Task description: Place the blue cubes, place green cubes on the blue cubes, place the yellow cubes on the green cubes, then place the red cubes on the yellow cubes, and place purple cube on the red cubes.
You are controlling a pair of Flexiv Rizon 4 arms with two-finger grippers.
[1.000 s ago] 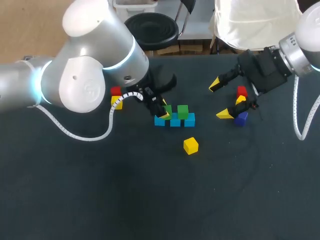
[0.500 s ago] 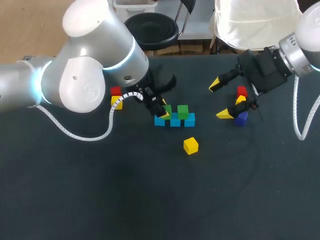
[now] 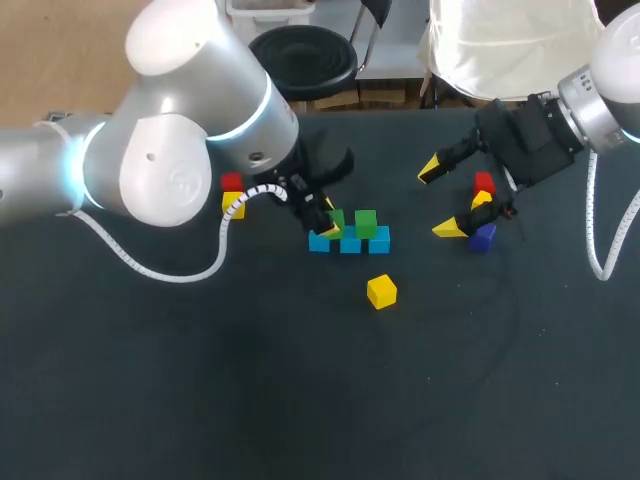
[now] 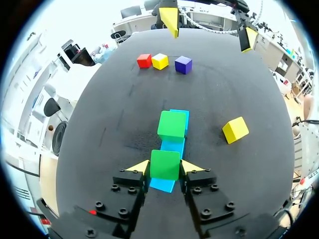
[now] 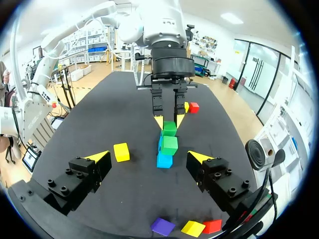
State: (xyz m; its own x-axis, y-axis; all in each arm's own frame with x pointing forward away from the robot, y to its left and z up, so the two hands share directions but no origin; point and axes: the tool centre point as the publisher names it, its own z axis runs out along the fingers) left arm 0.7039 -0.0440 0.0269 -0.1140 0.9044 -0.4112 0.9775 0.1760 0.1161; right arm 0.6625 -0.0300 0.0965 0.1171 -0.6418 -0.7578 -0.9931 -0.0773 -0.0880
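- Left gripper [image 4: 165,167]: jaws drawn in on the green cube [image 4: 165,164], with a yellow tip against each side face. I read this as the start of a release.
- This cube sits on the row of blue cubes [image 4: 173,146], at the end nearest the left arm. The second green cube [image 4: 172,125] sits further along the same row.
- Right gripper [image 5: 148,158]: jaws spread wide, nothing between them. It is near the purple cube [image 5: 162,226].
- The loose yellow cube [image 3: 381,291] lies alone on the table [image 3: 200,400], just in front of the row.
- Handling (my judgement): the cubes look small, rigid and light, with smooth faces, so they are probably easy to nudge out of line.
- Grip (my judgement): take each cube by two opposite flat sides, with the fingers square to it and clear of the layer beneath.
- Writing: I can make out no print or label on any cube face.
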